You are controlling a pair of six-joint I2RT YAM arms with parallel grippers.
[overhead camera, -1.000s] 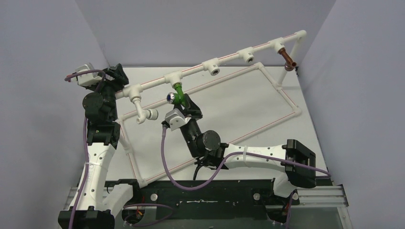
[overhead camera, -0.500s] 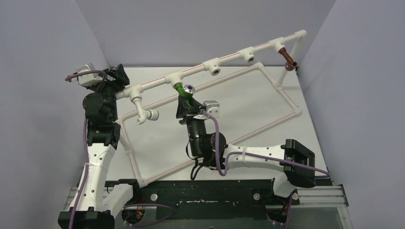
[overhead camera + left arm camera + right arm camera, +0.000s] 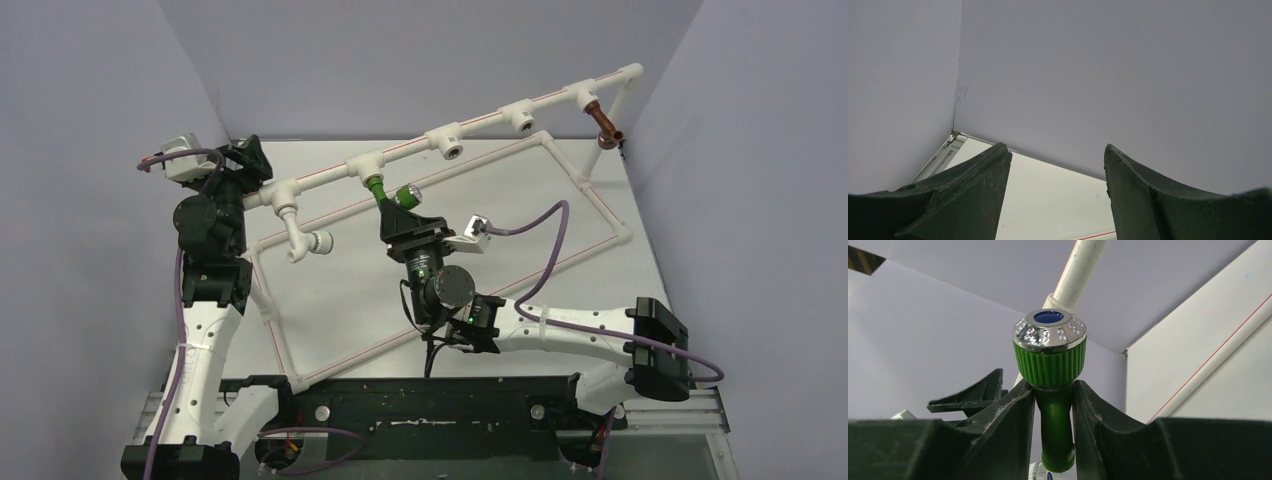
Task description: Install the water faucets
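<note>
1. Left gripper point(image 3: 248, 158): your leftmost item, at the left end of the pipe frame point(image 3: 320, 178). Its fingers point(image 3: 963, 195) stand apart with nothing between them. Ahead of it are the grey wall point(image 3: 1098, 75) and a strip of table point(image 3: 1048, 200).
2. White spout point(image 3: 300, 238): just right of your left gripper. It hangs from a socket on the upper rail, silver-rimmed end facing right.
3. Right gripper point(image 3: 400, 212): clamped on the neck of the green faucet point(image 3: 1050, 360). The ribbed knob, with silver rim and blue centre, stands just past the fingertips. The faucet's other end meets a rail socket just beyond and left of your gripper.
4. Purple cable point(image 3: 545, 250): loops out right of your right gripper and crosses over the frame's lower bar.
5. Two open sockets point(image 3: 447, 148): on the upper rail, right of and beyond your right gripper.
6. Reddish-brown faucet point(image 3: 603, 122): well apart to the far right, hanging from the last socket.
</note>
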